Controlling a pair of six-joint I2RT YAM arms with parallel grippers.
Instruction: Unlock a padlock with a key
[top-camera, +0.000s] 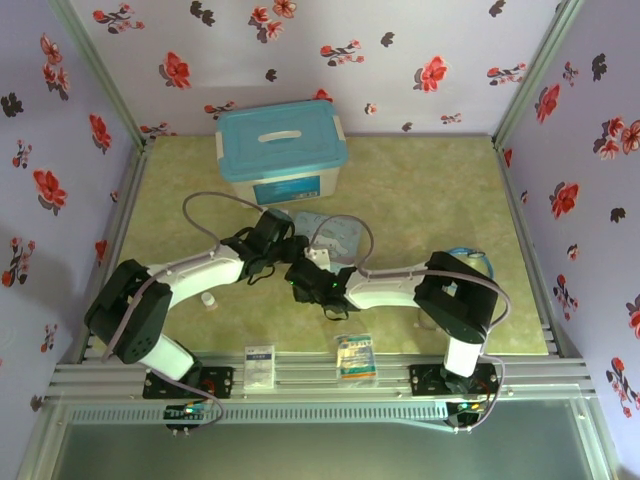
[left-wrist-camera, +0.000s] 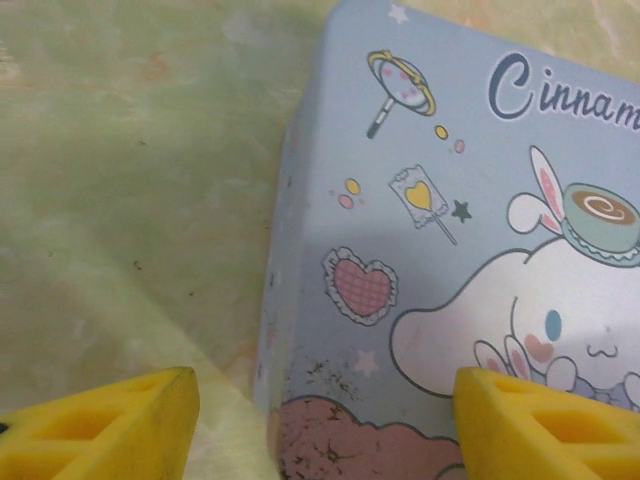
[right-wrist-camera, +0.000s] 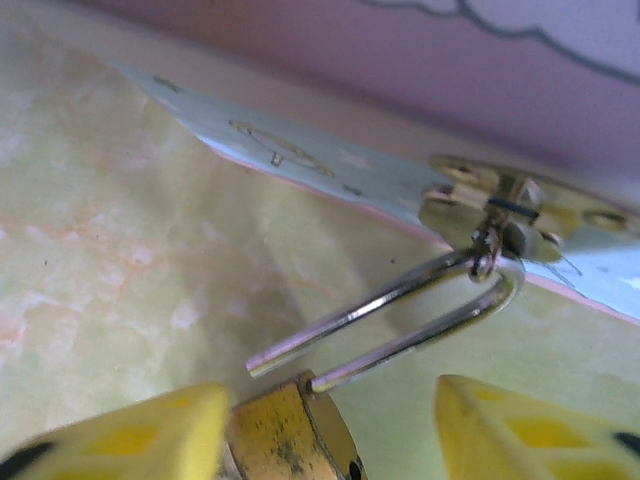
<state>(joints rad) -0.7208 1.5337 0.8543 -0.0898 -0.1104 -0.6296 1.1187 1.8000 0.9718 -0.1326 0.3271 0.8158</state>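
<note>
The padlock (right-wrist-camera: 288, 432) has a scuffed brass body at the bottom of the right wrist view. Its silvery shackle (right-wrist-camera: 398, 347) is swung open, with one leg free of the body. The bend of the shackle hangs in the hasp (right-wrist-camera: 490, 205) of the light-blue cartoon tin (left-wrist-camera: 450, 230). My right gripper (right-wrist-camera: 335, 400) is open; the brass body lies against its left finger, well apart from the right finger (right-wrist-camera: 520, 430). My left gripper (left-wrist-camera: 325, 430) is open above the tin's near corner, holding nothing. The key is out of view. Both grippers meet beside the tin (top-camera: 338, 236) at mid-table.
A large blue-lidded storage box (top-camera: 282, 150) stands behind the tin. A small white cylinder (top-camera: 208, 300) lies near the left arm. Two flat packets (top-camera: 260, 365) (top-camera: 355, 356) sit at the front rail. Flowered walls close in three sides.
</note>
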